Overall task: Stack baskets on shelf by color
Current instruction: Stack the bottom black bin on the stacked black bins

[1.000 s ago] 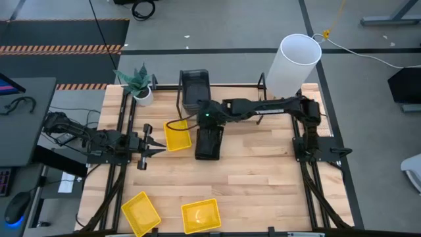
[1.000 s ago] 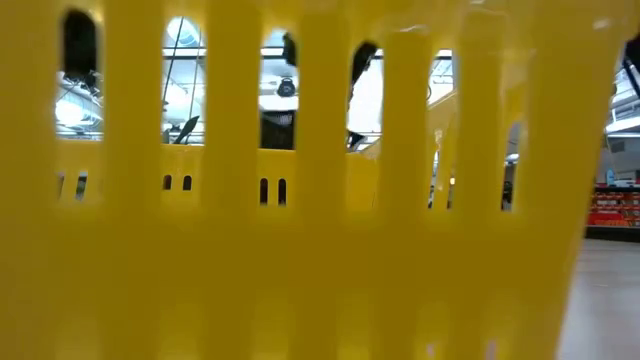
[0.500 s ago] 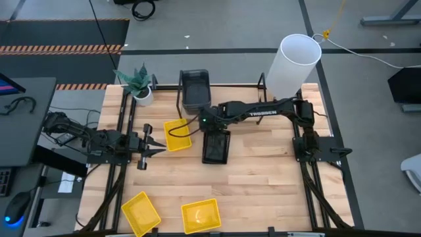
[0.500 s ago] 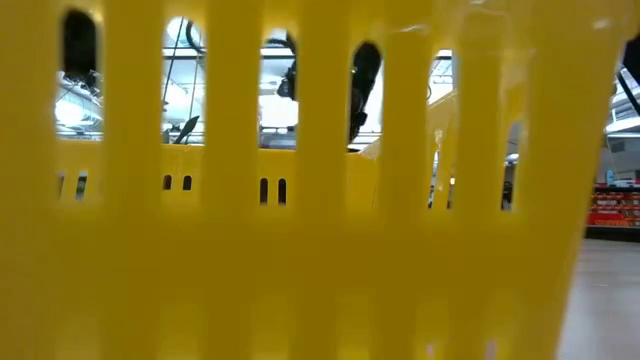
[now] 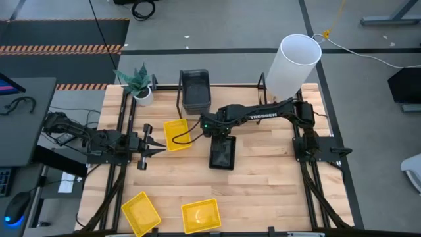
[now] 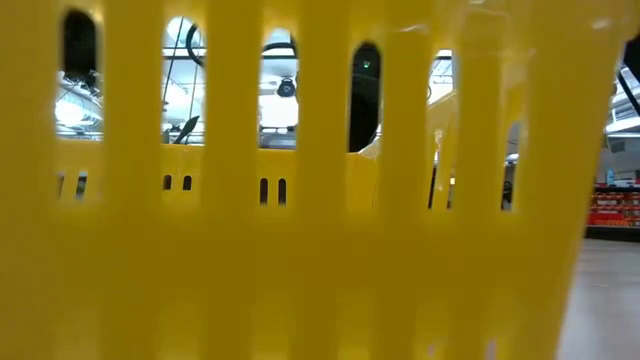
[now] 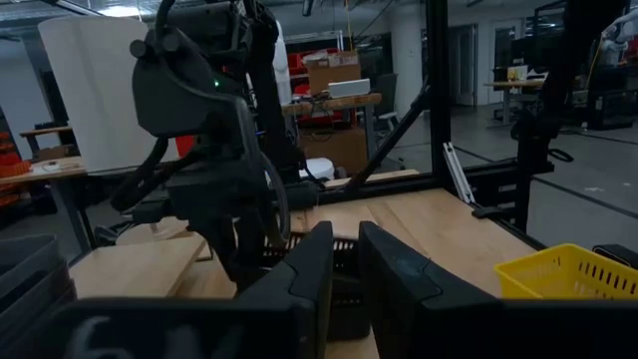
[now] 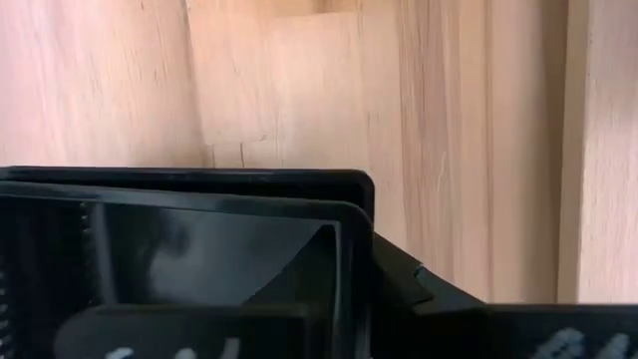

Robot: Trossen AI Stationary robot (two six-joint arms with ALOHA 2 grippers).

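Note:
A black basket [image 5: 222, 153] lies on the table's middle. My right gripper [image 5: 216, 133] stands over its far end, pointing steeply down, and is shut on that end [image 8: 199, 249]. The far left bay of the black tube shelf [image 5: 230, 85] holds a dark grey basket [image 5: 195, 91]. One yellow basket [image 5: 176, 133] rests flat on the table, left of the black one. Two more yellow baskets [image 5: 140, 214] [image 5: 200, 216] lie by the near edge. My left gripper [image 5: 158, 147] waits at the left, level, slightly open, holding nothing. My right gripper has the black basket's far end wall [image 8: 355, 234] near a corner, one finger inside the basket and one finger [image 8: 439, 294] outside. The fingers come from above, slanting slightly from the far side. The basket lies bottom down on the table.
A tall white cylinder [image 5: 293, 64] stands at the far right and a potted plant [image 5: 139, 85] at the far left. The low view is filled by a yellow basket's slotted wall [image 6: 320, 250]. Bare wood lies right of the black basket.
My right gripper has sunk and gone toward the table's near right, tipping more steeply downward. The black basket has gone with it, away from the yellow basket beside it, and has come down flat onto the table.

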